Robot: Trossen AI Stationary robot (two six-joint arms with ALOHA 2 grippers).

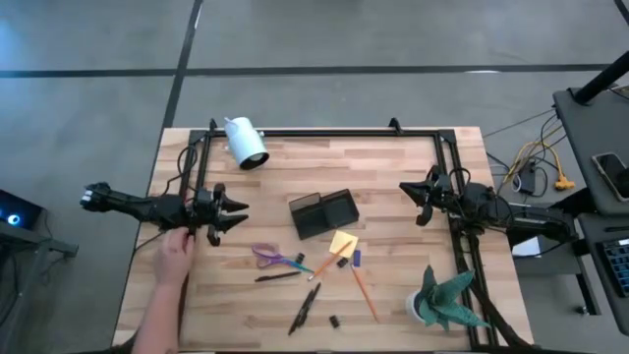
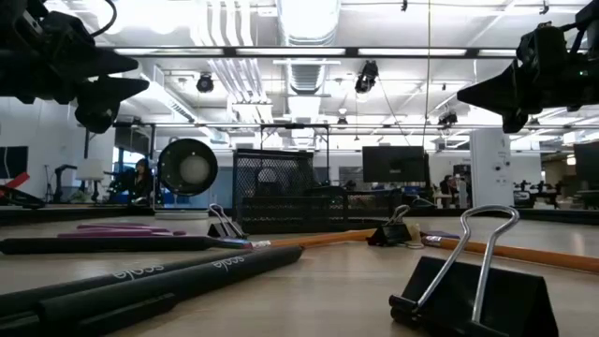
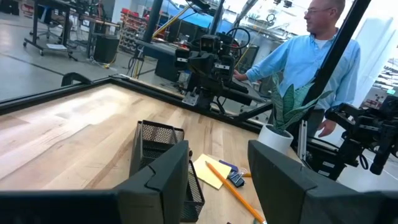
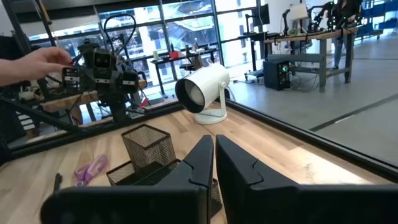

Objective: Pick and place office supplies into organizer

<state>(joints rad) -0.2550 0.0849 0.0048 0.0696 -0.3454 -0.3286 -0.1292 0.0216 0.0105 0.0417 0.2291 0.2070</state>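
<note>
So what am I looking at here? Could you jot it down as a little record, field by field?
Surface: wooden table
Organizer: dark mesh box, mid-table, nothing seen in it
Supplies loose: purple scissors, yellow sticky pad, orange pencil, black pens
Left gripper: open, above table, holding nothing
Right gripper: shut, empty
Person: hand at left arm
Other: white lamp, plant

Person's arm cut off at near edge of high view. Small dark piece too small to identify. Binder clip cropped at low view's bottom.
</note>
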